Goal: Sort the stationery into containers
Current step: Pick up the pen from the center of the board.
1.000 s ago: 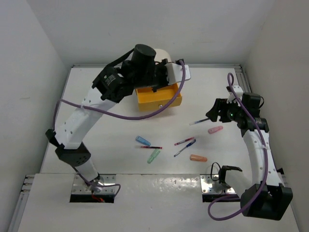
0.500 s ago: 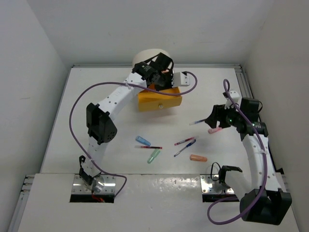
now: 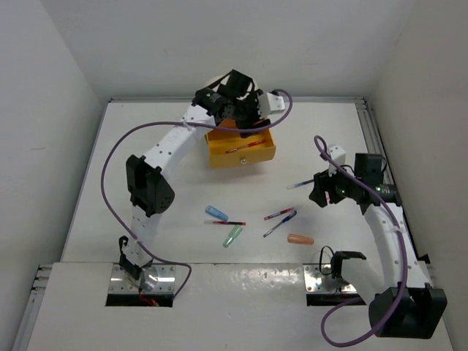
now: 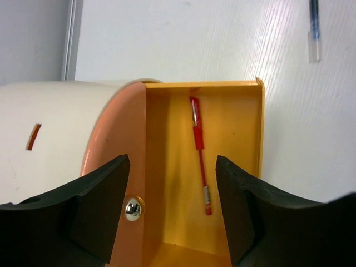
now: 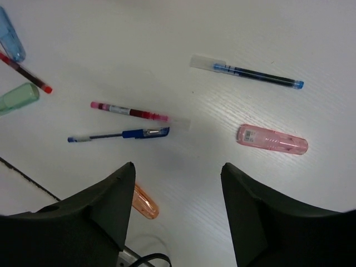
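From above, the left gripper [image 3: 245, 121] hangs over the yellow drawer [image 3: 219, 159]. The drawer is pulled out at the far side of the worktop [image 3: 183, 248]. A red pen [image 3: 240, 148] lies inside it. The right gripper [image 3: 322, 191] is well above the worktop on the right side, just beside a dark blue pen [image 3: 300, 184]. Between the two arms lie a blue piece [image 3: 216, 213], a green piece [image 3: 233, 235] and an orange piece [image 3: 300, 239].

The left wrist camera looks down between its own fingers. The left gripper is open and holds nothing. The red pen lies flat on the drawer floor. The yellow drawer has a shiny knob [image 4: 132, 208] on its front and is set in the cream cabinet [image 4: 55, 128].

The right wrist camera shows the right gripper open too, with nothing in it. A pink piece [image 5: 271, 139] lies on the worktop near the dark blue pen. A pink-red pen [image 5: 133, 111] and a bright blue pen [image 5: 119, 134] lie side by side, just above the orange piece.
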{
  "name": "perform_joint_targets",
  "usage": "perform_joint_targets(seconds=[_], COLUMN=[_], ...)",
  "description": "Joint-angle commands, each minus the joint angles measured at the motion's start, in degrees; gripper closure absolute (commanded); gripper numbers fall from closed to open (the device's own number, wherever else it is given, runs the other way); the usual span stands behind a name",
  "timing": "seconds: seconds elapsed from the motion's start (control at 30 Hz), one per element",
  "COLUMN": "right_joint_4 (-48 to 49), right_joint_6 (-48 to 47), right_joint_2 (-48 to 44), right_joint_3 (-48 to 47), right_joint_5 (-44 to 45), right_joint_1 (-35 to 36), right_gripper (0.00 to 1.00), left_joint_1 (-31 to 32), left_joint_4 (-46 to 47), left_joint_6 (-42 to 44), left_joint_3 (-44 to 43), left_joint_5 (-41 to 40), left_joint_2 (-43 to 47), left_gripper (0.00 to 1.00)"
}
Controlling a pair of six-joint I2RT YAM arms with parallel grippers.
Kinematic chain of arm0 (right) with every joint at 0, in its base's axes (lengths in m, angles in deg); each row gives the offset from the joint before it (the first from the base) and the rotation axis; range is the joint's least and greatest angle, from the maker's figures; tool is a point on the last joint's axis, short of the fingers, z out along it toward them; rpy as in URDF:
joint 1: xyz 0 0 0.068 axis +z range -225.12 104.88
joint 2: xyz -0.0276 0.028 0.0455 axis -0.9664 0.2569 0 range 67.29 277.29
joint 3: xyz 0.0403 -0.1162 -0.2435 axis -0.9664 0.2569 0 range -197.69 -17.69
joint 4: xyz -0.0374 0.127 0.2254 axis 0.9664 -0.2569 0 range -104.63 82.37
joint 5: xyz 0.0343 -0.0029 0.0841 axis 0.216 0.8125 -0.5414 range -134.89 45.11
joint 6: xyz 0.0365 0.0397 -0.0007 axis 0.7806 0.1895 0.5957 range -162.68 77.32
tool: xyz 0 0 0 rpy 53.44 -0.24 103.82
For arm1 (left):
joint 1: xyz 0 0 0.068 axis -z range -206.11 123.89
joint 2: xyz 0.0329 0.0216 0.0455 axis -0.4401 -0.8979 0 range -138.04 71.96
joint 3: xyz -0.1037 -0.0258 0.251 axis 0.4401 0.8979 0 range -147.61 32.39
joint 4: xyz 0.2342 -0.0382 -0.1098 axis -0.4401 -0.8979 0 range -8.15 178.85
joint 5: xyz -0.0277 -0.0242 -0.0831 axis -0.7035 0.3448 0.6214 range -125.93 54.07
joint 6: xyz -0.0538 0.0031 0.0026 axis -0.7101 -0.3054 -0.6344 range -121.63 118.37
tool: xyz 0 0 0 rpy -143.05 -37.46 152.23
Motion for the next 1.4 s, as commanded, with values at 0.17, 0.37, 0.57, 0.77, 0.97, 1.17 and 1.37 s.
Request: perform_joint_targets(seconds=[0.17, 0.37, 0.57, 0.77, 0.97, 1.17, 1.37], right_joint_4=[-2.0, 3.79, 8.37, 10.47, 13.12, 15.05, 16.19], right_joint_6=[-6.98, 0.57, 4.35, 9.89, 12.79, 12.88, 11.92], right_joint_2=[6.31, 15.99, 30.84, 45.26, 52.82, 55.2, 56.08], right_joint_3=[-8.5, -11.59, -17.39, -26.18, -29.79, -28.21, -24.87], right_joint_5=[8.2, 17.88, 25.19, 27.66, 29.14, 30.03, 29.5], right_joint_1=[19.42, 39.58, 56.72, 62.1, 62.98, 64.47, 64.48], right_gripper=[0.62, 0.73, 0.58, 0.59, 0.6, 0.59, 0.58], left_joint_1=[-16.27, -24.1, -29.92, -33.17, -34.58, -35.9, -37.92], left_joint_4=[20.99, 22.44, 22.34, 24.2, 21.73, 22.61, 23.14], left_joint_6=[-33.21, -37.73, -43.35, -44.24, -40.99, -40.81, -39.84], left_joint_3=[9.07, 23.34, 36.25, 44.45, 46.29, 49.45, 51.48], left_joint_5=[21.92, 21.49, 22.29, 21.85, 17.8, 18.68, 19.91], left_joint_2=[19.16, 36.22, 46.51, 54.95, 56.45, 56.98, 57.07], left_gripper=[0.36, 0.31, 0.28, 0.28, 0.28, 0.28, 0.28])
